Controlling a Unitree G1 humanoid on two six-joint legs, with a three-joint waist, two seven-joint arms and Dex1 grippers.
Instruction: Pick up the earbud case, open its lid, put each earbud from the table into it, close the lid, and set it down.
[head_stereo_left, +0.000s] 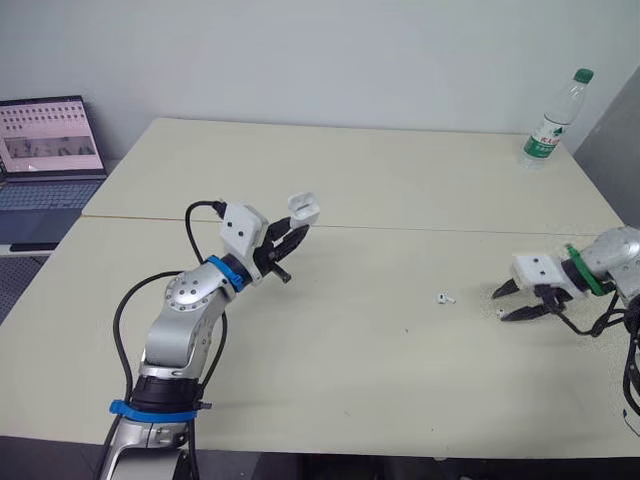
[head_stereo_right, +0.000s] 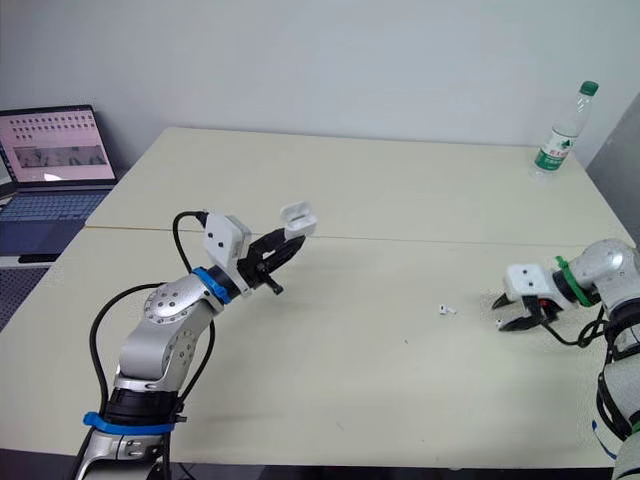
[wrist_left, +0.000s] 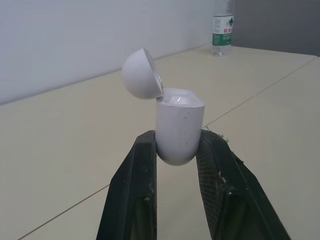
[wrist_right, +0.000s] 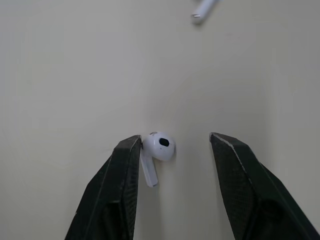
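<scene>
Head camera first: we've got the left gripper (head_stereo_left: 296, 230) raised above the surface (head_stereo_left: 380, 170) and clamped on the bottom of the white earbud case (head_stereo_left: 303, 208). So the case is up in the air over the middle-left part of the surface. Over on the right, the right gripper (head_stereo_left: 502, 304) sits low at the surface with its fingers spread, and a tiny white earbud (head_stereo_left: 500, 312) lies between them. The other earbud (head_stereo_left: 443, 297) lies on the surface a bit to the left of that gripper, apart from it. A water bottle (head_stereo_left: 553, 120) stands at the far right corner, and a laptop (head_stereo_left: 50, 150) sits past the far left edge.

Left wrist view: we see both fingers (wrist_left: 135, 190) pinching the rounded bottom of the case. It stands upright with its lid (wrist_left: 142, 74) flipped open and tipped back.

Right wrist view: the gripper is open. The earbud touches one finger (wrist_right: 120, 180), while the opposite finger stands apart from it. The other earbud lies farther out on the surface.
</scene>
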